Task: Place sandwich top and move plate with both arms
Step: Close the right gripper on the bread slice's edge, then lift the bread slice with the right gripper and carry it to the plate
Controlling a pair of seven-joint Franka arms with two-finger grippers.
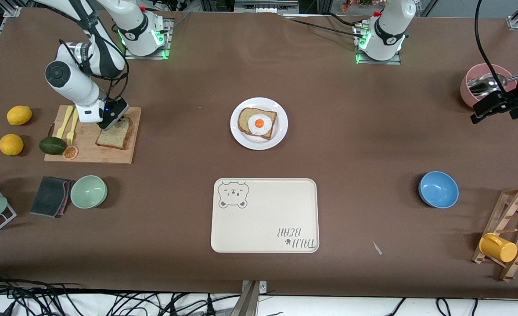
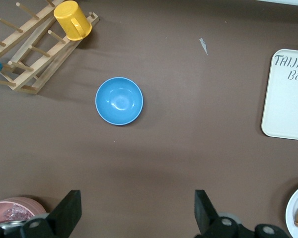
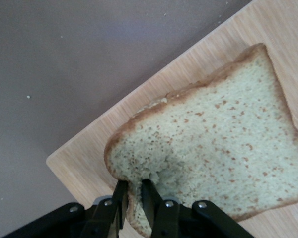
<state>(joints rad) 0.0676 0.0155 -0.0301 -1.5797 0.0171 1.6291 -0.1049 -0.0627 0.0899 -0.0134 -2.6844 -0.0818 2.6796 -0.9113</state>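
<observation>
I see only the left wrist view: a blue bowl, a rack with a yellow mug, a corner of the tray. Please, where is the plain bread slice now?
Observer: The sandwich top lies on the wooden cutting board, at the right arm's end of the table.
Operator: Does the right arm hold it?
Observer: Yes. The right gripper has its fingers closed on the crust edge.
Operator: What is on the plate?
Observer: The plate carries a bread slice with a fried egg; nothing lies over the egg.
Operator: And my own gripper?
Observer: The left gripper is open and holds nothing; it hangs beside the pink bowl.
</observation>
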